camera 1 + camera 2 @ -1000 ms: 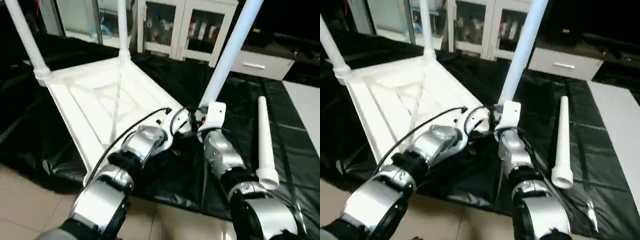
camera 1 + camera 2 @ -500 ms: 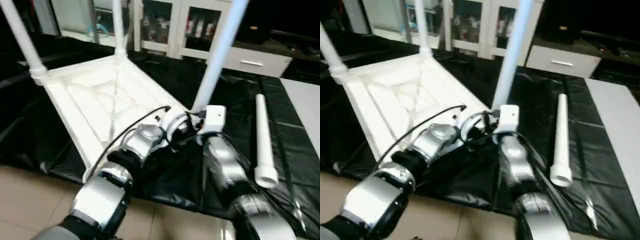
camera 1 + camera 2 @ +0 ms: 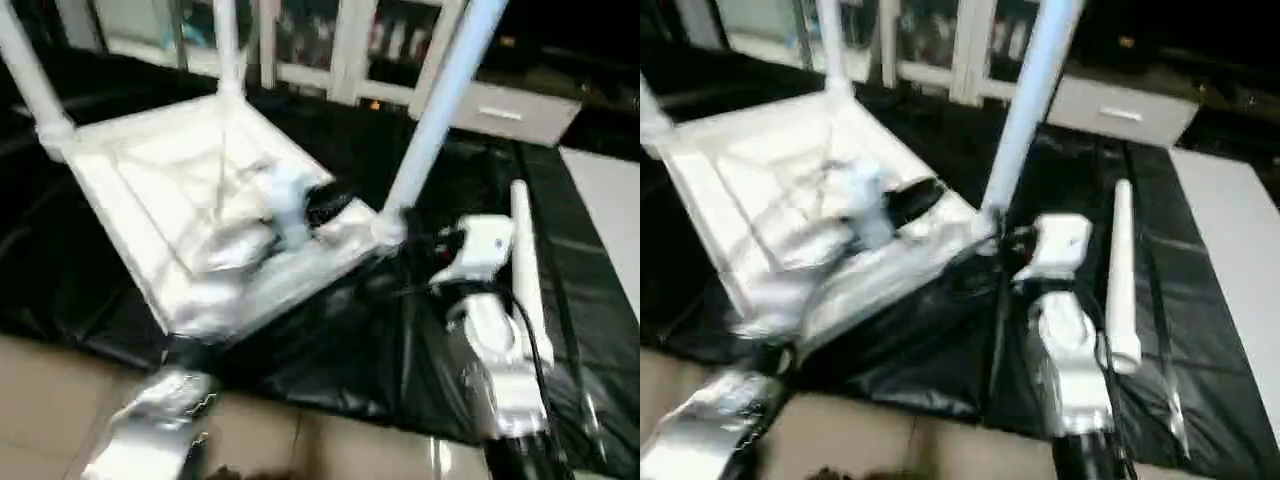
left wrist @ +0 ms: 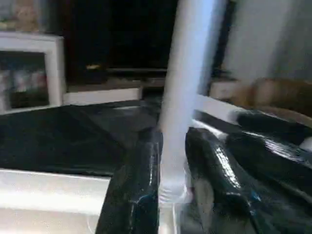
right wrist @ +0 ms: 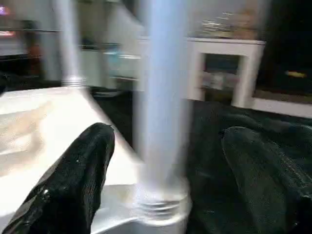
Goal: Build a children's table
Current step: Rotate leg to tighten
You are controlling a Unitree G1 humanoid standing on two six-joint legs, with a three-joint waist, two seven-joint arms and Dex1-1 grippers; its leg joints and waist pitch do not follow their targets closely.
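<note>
The children's table lies upside down on the black cover: a white ribbed tabletop [image 3: 150,190] with three legs standing in corner sockets. The nearest upright leg [image 3: 440,110] rises from the near right socket [image 3: 388,228]. Another leg [image 3: 525,270] lies loose on the cover to the right. My left gripper [image 3: 325,207] hovers blurred over the tabletop's near right part; in the left wrist view its fingers [image 4: 136,185] stand slightly apart, with the upright leg [image 4: 187,73] beyond the gap. My right gripper [image 5: 170,134] is wide open, short of the same leg [image 5: 163,97], holding nothing.
White glass-door cabinets [image 3: 340,40] and a white drawer unit [image 3: 510,105] stand behind the black cover [image 3: 100,280]. Tiled floor [image 3: 60,400] runs along the cover's near edge. A pale surface [image 3: 610,200] borders it on the right.
My left arm has risen, and its fingers have parted a little. My right arm has risen a little and its fingers have spread wider.
</note>
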